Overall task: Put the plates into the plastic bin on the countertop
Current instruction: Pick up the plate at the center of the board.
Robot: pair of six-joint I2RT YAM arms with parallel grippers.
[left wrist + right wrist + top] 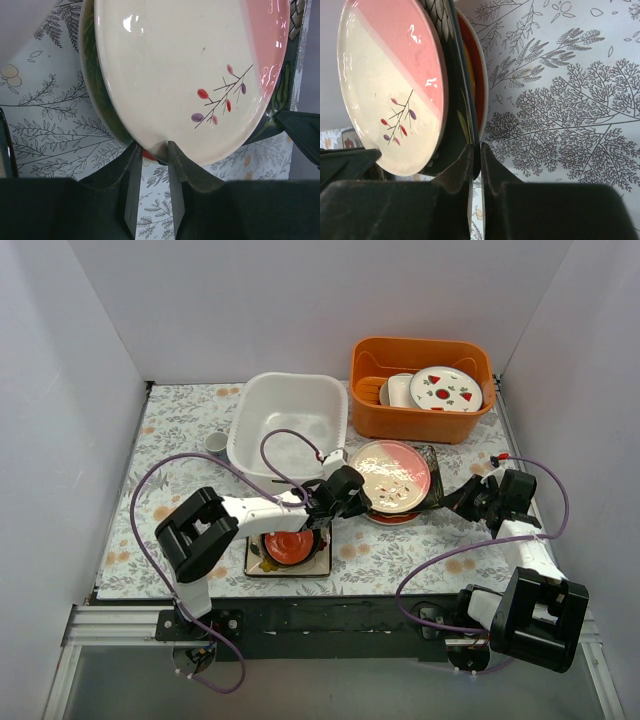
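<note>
From above, the left gripper (352, 492) meets the cream-and-pink plate (392, 472) atop a stack on the bench (180, 430), just right of the white bin (285, 400). Left wrist: it pinches that plate's rim. Right wrist: the right gripper (476, 147) is closed at the edge of the dark plate (456, 90) beneath.

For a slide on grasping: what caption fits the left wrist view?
Left gripper pinching the rim of a cream-and-pink plate stacked on a dark plate.
</note>
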